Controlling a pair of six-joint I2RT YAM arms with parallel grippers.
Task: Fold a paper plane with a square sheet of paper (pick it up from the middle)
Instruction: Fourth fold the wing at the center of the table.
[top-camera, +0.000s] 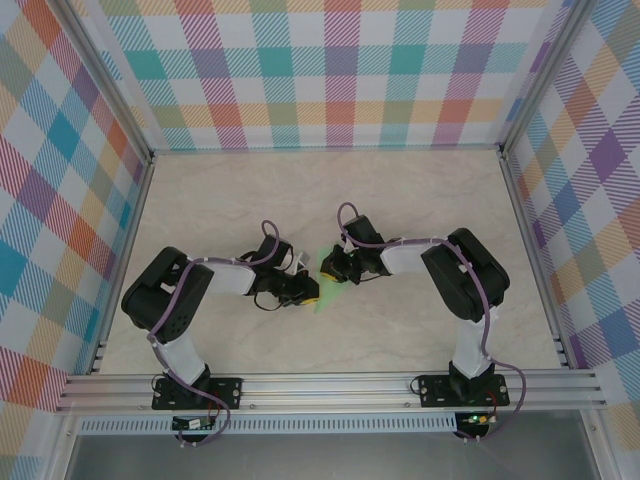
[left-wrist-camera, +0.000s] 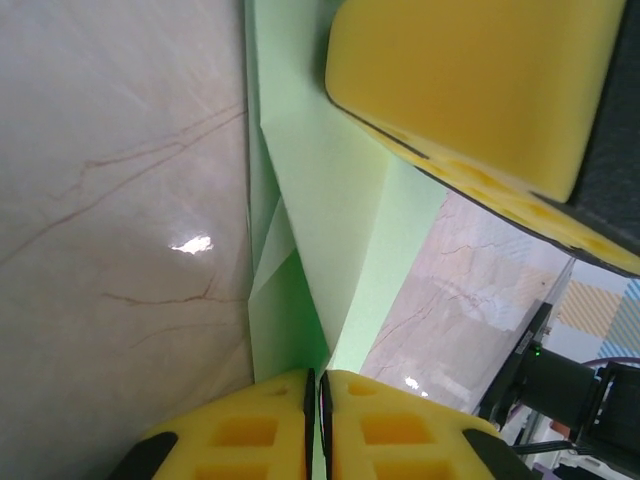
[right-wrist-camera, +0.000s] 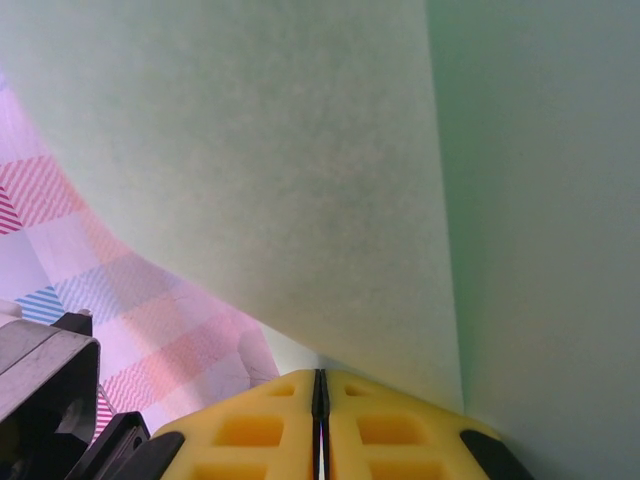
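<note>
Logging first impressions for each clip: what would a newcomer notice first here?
The left end effector and right end effector meet mid-table, both pinching the mint-green paper. In the left wrist view its crisp diagonal folds stand out; bright plaid walls surround the table.

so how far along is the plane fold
Done: the paper is picked up and already has several diagonal folds layered in it. In hand: the left gripper and right gripper both pinch it between them. Left: it is not yet a slim pointed dart, so more folds remain.
</note>
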